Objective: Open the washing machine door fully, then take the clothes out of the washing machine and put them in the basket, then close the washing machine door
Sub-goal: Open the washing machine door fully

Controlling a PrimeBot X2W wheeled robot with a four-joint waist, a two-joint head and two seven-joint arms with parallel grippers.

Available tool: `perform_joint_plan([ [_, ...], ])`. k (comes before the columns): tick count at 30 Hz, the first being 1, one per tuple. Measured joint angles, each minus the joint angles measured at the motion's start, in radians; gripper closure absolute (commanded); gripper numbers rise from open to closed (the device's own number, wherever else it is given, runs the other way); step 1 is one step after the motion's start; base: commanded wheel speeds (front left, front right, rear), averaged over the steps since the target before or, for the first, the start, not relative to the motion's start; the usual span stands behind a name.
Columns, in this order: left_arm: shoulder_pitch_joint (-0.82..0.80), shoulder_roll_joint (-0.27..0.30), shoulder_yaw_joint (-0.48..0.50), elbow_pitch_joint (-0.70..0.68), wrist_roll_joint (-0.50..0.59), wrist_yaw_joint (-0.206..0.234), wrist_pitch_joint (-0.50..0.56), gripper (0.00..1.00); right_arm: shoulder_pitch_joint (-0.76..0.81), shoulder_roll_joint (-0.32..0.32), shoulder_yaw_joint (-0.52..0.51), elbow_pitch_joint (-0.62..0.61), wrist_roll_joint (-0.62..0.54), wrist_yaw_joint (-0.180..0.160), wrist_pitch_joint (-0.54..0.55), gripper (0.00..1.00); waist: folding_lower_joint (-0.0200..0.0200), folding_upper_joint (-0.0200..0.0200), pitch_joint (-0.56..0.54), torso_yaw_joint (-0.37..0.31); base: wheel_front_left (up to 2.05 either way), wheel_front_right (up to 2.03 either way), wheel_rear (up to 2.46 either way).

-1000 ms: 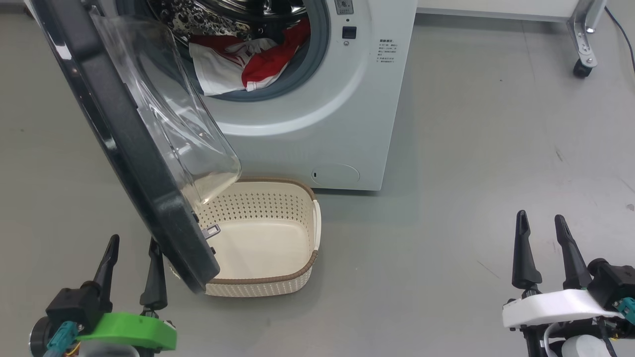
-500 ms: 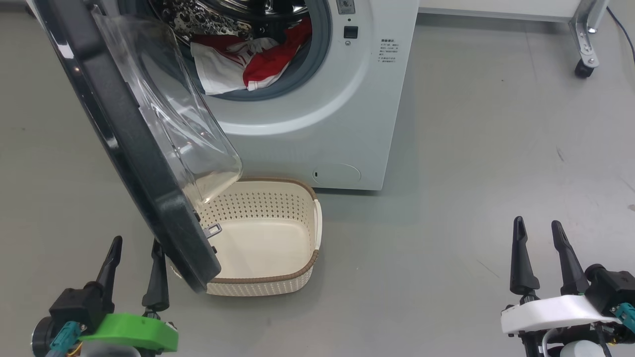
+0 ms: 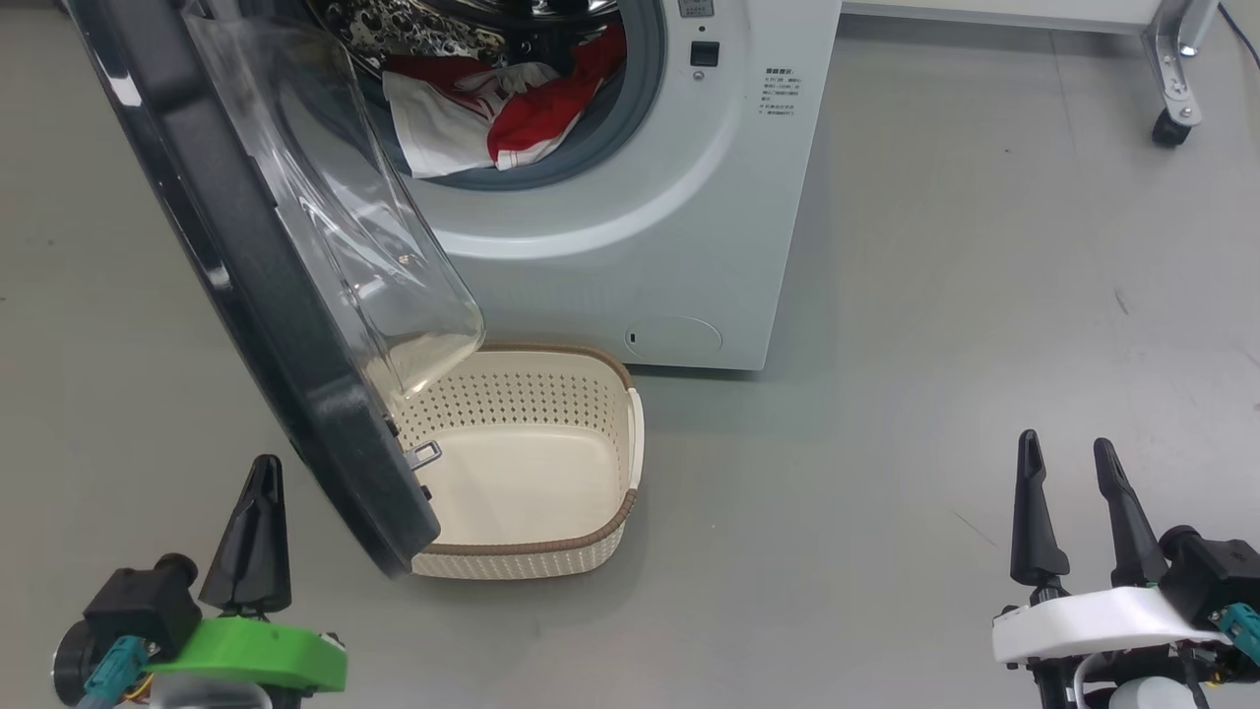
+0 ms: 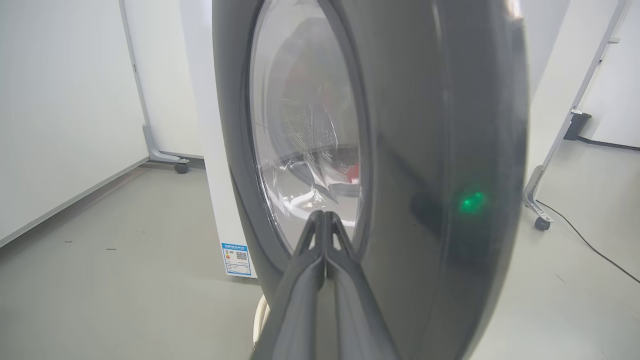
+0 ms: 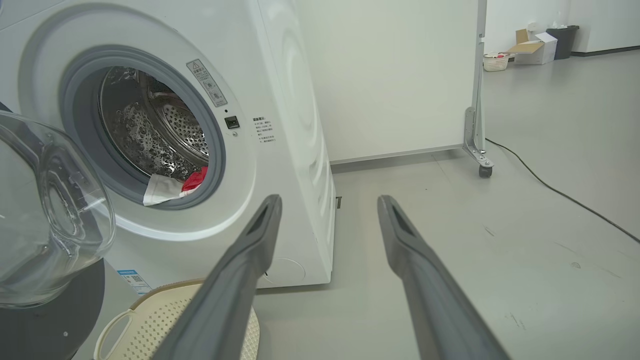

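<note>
lying in drum (image 3: 413, 28): clothes (image 3: 492, 113) | door (image 3: 246, 295) ajar | left end effector (image 3: 264, 467) closed

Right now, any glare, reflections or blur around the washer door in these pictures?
Left wrist view: the door mirrors a green glow on its glossy black rim. Head view: white highlights streak the glass bowl, the basket showing through it. Right wrist view: the right gripper looks slightly soft up close.
</note>
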Motion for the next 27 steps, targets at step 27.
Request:
perform_joint_plan([
  [27,-0.277,0.112,0.127,-0.328,0.005,0.000,-0.006,1.00,-0.002,0.041,-0.026,0.024,-0.021,0.044,0.000,0.00,0.0000,0.0000,-0.009,0.003,0.00,0.00,0.00],
])
